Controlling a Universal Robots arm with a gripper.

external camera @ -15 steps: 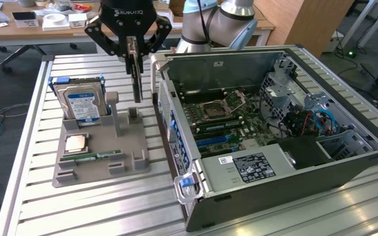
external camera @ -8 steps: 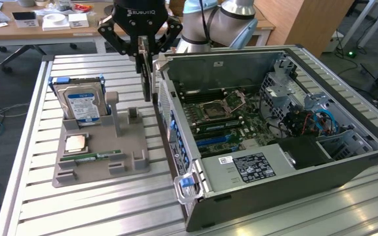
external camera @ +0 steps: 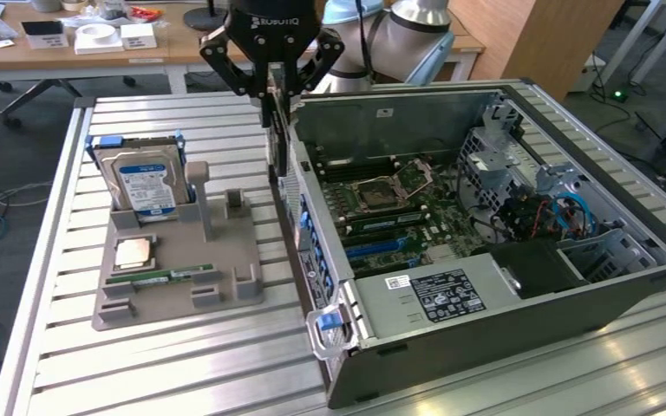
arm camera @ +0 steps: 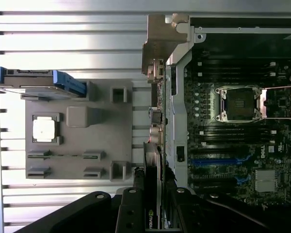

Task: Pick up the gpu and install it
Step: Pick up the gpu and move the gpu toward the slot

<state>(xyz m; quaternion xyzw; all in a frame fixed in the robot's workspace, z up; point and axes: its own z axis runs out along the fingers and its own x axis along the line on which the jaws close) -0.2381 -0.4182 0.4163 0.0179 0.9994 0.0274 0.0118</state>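
Over the edge of the case, the tool grips the gpu, edge-on, its face hidden.

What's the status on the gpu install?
Status: gripper shut on the gpu. Card on edge, hanging just outside the case rear wall, not seated. Wall stands between it and the motherboard slots.

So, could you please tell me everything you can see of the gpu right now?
The gpu is a thin, flat card with a dark face and a silver metal bracket at the end away from the claw, which is clamped on it. It hangs edge-on above the slatted table, close beside the rear wall of the open computer case, in no motherboard slot. Whether it touches the wall I cannot tell.
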